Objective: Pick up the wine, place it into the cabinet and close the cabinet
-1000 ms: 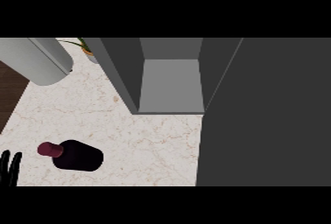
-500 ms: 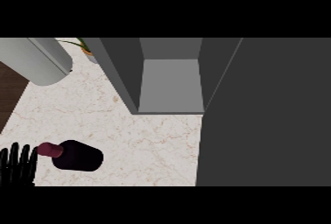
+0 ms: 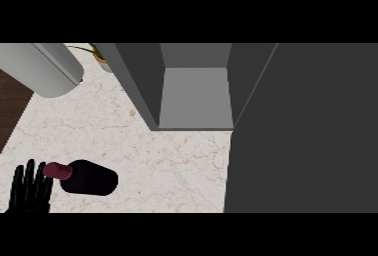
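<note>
The robot's left hand (image 3: 29, 189) showed at the lower left, its fingers straight and spread, pointing up the counter and holding nothing; it sat just left of the wine (image 3: 87, 177), fingertips about level with the maroon cap. The wine bottle, seen steeply from above, appeared as a dark rounded body with its cap towards the hand, standing on the pale marbled counter (image 3: 148, 155), well below and to the left of the cabinet (image 3: 193, 95). A grey cylinder (image 3: 44, 67) lay up and to the left of the bottle, with a potted plant (image 3: 96, 54) beyond it. The cabinet stood open, its grey inner floor bare, and its dark door (image 3: 303, 130) filled the space to the bottle's right. The right hand was nowhere in view. A glass bottle would likely be heavy, rigid, smooth and breakable, so wrapping the wide body below the neck seemed safer than pinching the cap.
</note>
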`<action>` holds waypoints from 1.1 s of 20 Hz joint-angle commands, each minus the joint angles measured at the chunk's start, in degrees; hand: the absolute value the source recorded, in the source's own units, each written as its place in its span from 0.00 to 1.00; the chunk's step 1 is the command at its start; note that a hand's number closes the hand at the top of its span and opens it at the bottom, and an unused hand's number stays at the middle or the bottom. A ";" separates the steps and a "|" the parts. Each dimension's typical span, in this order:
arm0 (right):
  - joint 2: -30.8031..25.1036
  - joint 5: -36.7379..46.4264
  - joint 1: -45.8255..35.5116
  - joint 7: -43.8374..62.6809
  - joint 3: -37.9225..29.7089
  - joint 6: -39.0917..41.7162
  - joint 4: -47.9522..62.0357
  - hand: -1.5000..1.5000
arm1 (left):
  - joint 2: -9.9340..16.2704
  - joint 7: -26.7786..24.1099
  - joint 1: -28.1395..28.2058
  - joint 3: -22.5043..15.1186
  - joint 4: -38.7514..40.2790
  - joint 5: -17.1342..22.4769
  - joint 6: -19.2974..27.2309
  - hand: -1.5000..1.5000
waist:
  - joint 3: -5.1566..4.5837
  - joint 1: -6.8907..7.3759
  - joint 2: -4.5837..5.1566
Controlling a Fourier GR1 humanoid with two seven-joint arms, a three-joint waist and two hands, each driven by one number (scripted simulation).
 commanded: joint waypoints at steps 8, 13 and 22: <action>-0.71 -7.19 2.69 3.25 -2.81 1.51 -8.38 0.00 | 0.74 -6.57 -6.87 1.00 13.64 -3.19 -2.43 0.00 | 0.01 -0.24 0.04; -0.29 -6.18 0.18 8.38 -2.17 -1.13 -10.85 0.00 | 0.44 -9.67 -5.39 1.57 14.99 -3.80 -2.84 0.00 | 0.00 -0.06 -0.03; -0.46 -5.88 -2.39 5.42 -4.11 0.41 -6.40 0.00 | 0.58 -16.15 -12.02 0.78 28.13 -6.93 -5.02 0.00 | -0.02 -0.08 0.08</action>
